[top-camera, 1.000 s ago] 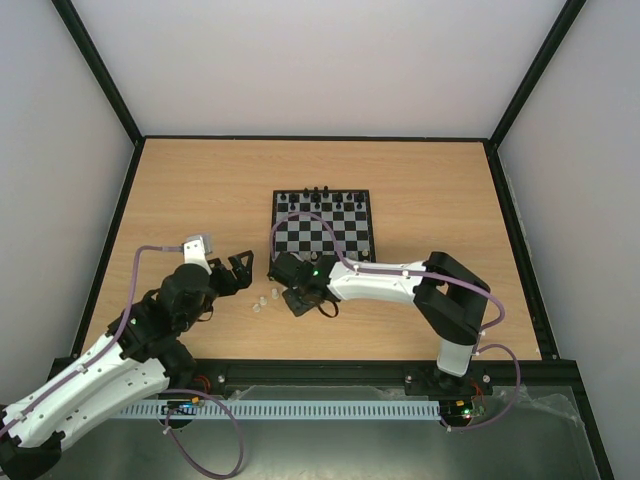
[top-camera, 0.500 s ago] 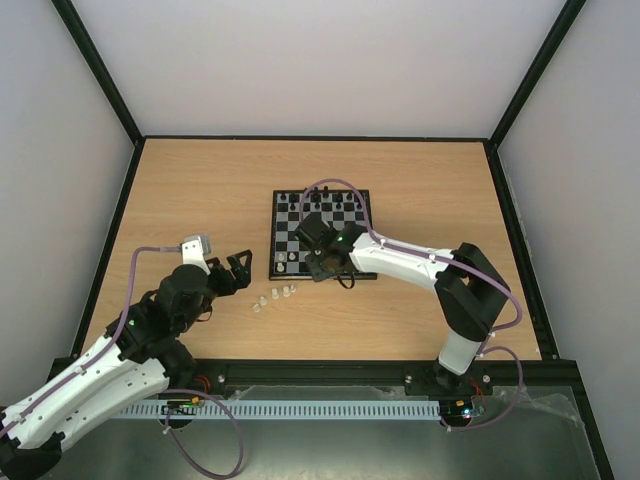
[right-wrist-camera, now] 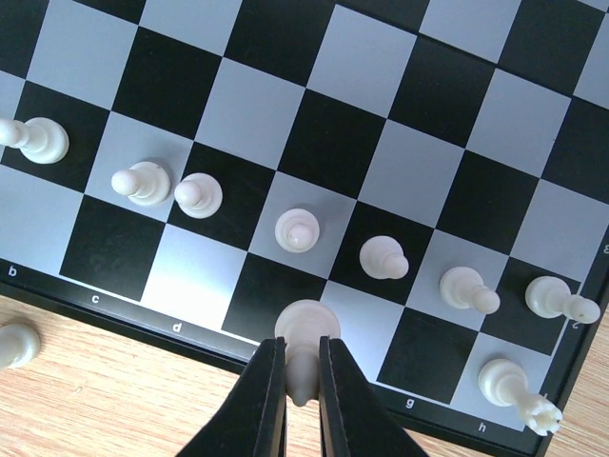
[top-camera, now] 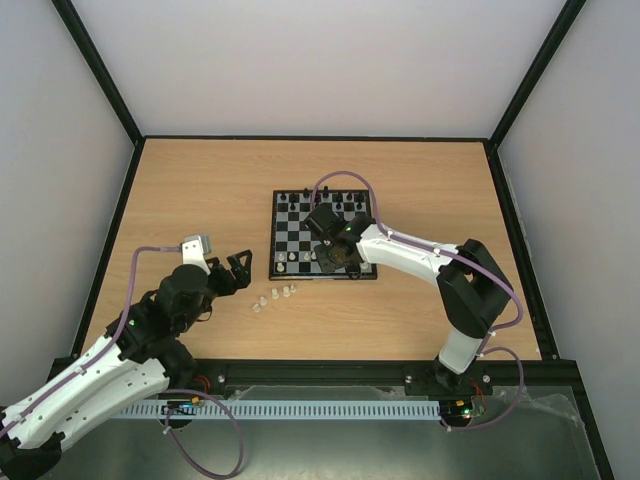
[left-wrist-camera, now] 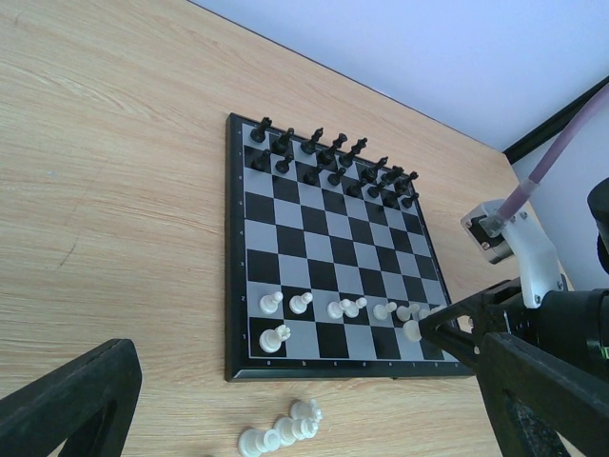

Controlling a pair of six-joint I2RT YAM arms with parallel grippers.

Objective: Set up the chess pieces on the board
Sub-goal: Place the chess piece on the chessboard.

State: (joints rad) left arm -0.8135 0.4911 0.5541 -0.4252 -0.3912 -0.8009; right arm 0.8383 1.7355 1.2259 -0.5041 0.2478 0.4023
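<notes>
The board (top-camera: 300,228) lies mid-table, also in the left wrist view (left-wrist-camera: 314,252) and the right wrist view (right-wrist-camera: 381,114). My right gripper (top-camera: 335,258) (right-wrist-camera: 303,347) is shut on one white chess piece (right-wrist-camera: 305,328) (left-wrist-camera: 412,330), over the board's nearest row around squares e and f. A row of white pawns (left-wrist-camera: 347,307) stands on the second row, with a rook (left-wrist-camera: 274,336) at one near corner and another (right-wrist-camera: 514,386) at the other. Loose chess pieces (top-camera: 275,296) (left-wrist-camera: 283,430) lie on the table before the board. My left gripper (top-camera: 240,272) (left-wrist-camera: 304,381) hangs open, just left of them.
Black chess figures (top-camera: 322,197) (left-wrist-camera: 328,157) fill the board's two far rows. The right arm reaches across the board's near right corner. A black frame borders the wooden table (top-camera: 200,190), with pale walls on three sides.
My right gripper has gone from the table beside the loose pieces up and to the right onto the board's near row, carrying a white piece. The left arm has stayed still.
</notes>
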